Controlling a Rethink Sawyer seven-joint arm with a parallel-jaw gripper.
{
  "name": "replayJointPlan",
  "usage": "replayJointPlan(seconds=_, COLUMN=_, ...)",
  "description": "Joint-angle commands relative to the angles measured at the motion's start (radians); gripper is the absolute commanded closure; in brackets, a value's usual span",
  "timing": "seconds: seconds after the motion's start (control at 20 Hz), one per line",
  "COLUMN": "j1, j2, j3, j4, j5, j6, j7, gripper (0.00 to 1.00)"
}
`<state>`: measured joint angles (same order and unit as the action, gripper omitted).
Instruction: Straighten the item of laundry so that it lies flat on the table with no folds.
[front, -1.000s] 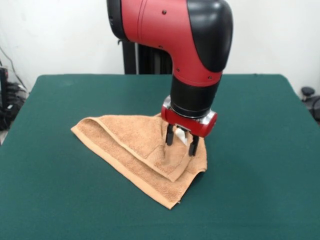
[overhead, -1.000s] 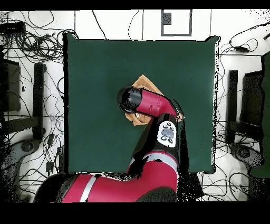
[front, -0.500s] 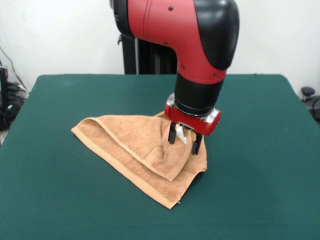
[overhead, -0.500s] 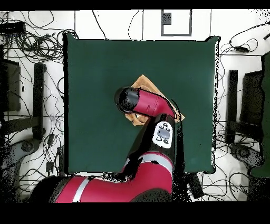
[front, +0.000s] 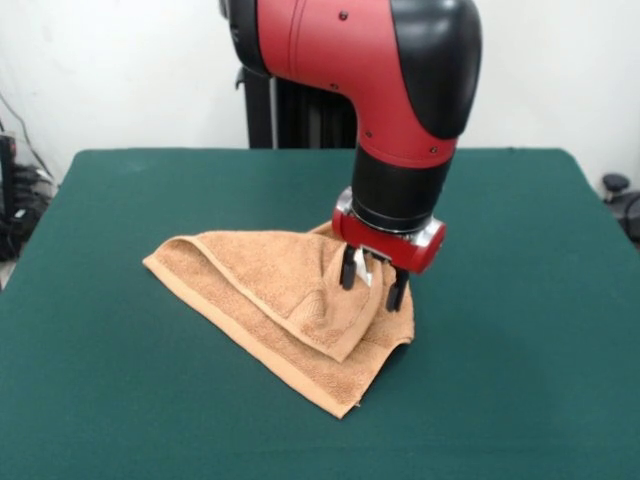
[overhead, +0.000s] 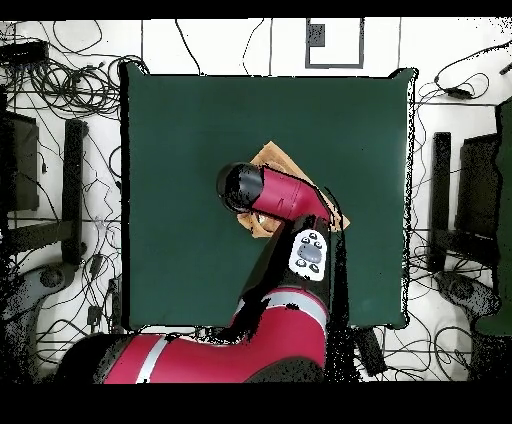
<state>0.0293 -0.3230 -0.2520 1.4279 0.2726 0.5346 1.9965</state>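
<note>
One red arm bent down over folded towel (front: 280, 300), jaws (front: 372, 285) apart, green table (front: 520, 330).

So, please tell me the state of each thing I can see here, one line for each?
towel: folded over on itself, a raised crease near the fingers, not flat.
gripper: fingers open, tips down at the towel's right part, holding nothing.
table: green cloth, towel lying near its middle.
arm: reaching over the towel, hiding most of it from above.
</note>
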Motion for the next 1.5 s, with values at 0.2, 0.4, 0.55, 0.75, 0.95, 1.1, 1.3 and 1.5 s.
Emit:
replayJointPlan(seconds=0.2, j1=0.035, j2=0.026, j3=0.024, j4=-0.032, j5=0.047, j6=0.080, j7=0.247, gripper=0.00)
replayJointPlan(seconds=0.4, j1=0.026, j2=0.019, j3=0.051, j4=-0.034, j5=0.002, j6=0.091, j7=0.158, gripper=0.00)
replayJointPlan(seconds=0.55, j1=0.018, j2=0.019, j3=0.073, j4=-0.034, j5=-0.025, j6=0.103, j7=0.100, gripper=0.00)
replayJointPlan(seconds=0.75, j1=-0.006, j2=0.022, j3=0.112, j4=-0.009, j5=-0.027, j6=0.075, j7=0.066, gripper=0.00)
replayJointPlan(seconds=0.95, j1=-0.015, j2=0.035, j3=0.116, j4=-0.014, j5=-0.028, j6=0.081, j7=0.063, gripper=0.00)
replayJointPlan(seconds=1.1, j1=-0.019, j2=0.051, j3=0.114, j4=-0.027, j5=-0.033, j6=0.085, j7=0.059, gripper=0.00)
replayJointPlan(seconds=1.3, j1=-0.027, j2=0.058, j3=0.122, j4=-0.023, j5=-0.035, j6=0.076, j7=0.049, gripper=0.00)
replayJointPlan(seconds=1.5, j1=-0.022, j2=0.053, j3=0.116, j4=-0.023, j5=-0.035, j6=0.083, j7=0.052, gripper=0.00)
